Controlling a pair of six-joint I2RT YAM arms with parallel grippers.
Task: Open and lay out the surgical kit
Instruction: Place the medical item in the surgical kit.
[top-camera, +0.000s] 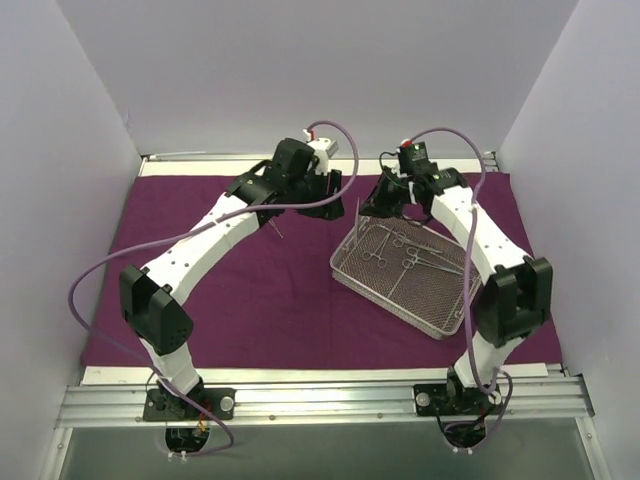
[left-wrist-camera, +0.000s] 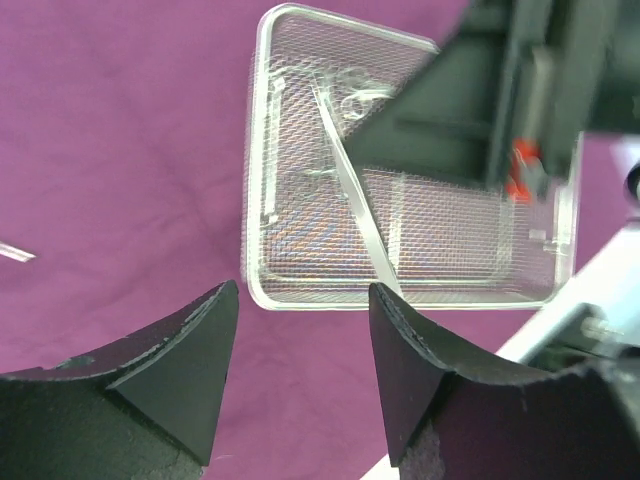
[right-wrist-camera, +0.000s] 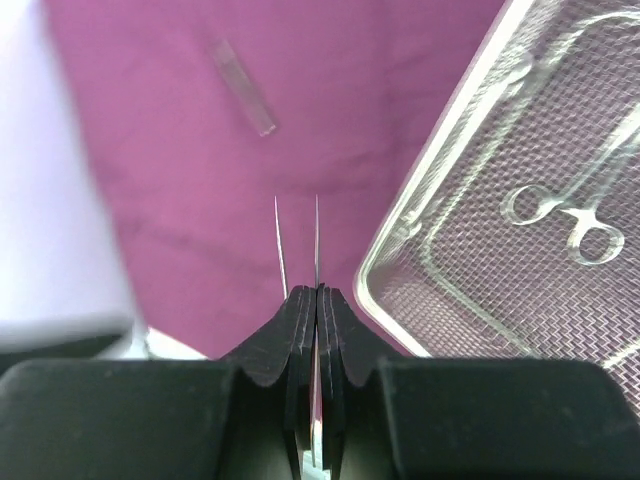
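Slim, perhaps steel tweezers (right-wrist-camera: 316, 240) in right pincer (right-wrist-camera: 317, 292), beside wire-mesh tray (right-wrist-camera: 470, 170)

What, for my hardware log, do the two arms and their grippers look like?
Both the left arm and right arm have white links, bulky black joints and black bases. A lavender cable loops loosely along each. The left gripper and right gripper have matte black, wedge-shaped fingers. A small green light shows at the right wrist.
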